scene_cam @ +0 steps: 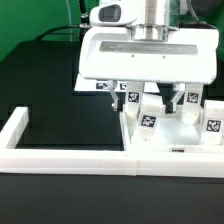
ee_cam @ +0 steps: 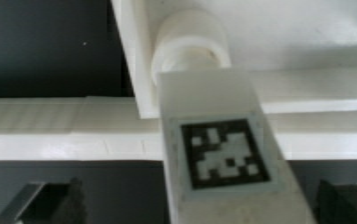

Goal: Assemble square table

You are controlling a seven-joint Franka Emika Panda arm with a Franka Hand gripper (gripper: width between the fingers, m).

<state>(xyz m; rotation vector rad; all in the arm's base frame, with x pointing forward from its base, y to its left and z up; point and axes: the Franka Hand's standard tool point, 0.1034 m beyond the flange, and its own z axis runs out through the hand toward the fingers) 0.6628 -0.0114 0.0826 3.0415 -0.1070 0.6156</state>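
The white square tabletop (scene_cam: 172,140) lies in the corner of the border wall, and several short white legs stand upright on it. One tagged leg (scene_cam: 149,115) stands at the front, another (scene_cam: 192,100) behind it. My gripper (scene_cam: 148,95) hangs right over the front leg. In the wrist view that leg (ee_cam: 219,130) runs between my dark fingers (ee_cam: 47,200), with a gap on each side. Its rounded foot meets the tabletop (ee_cam: 299,40). The gripper (ee_cam: 201,205) is open around the leg and does not touch it.
The long low white border wall (scene_cam: 70,155) runs along the front and turns up at the exterior view's left; it shows as a band in the wrist view (ee_cam: 59,130). A further tagged leg (scene_cam: 212,126) stands at the exterior view's right. Black table surface (scene_cam: 60,90) lies left.
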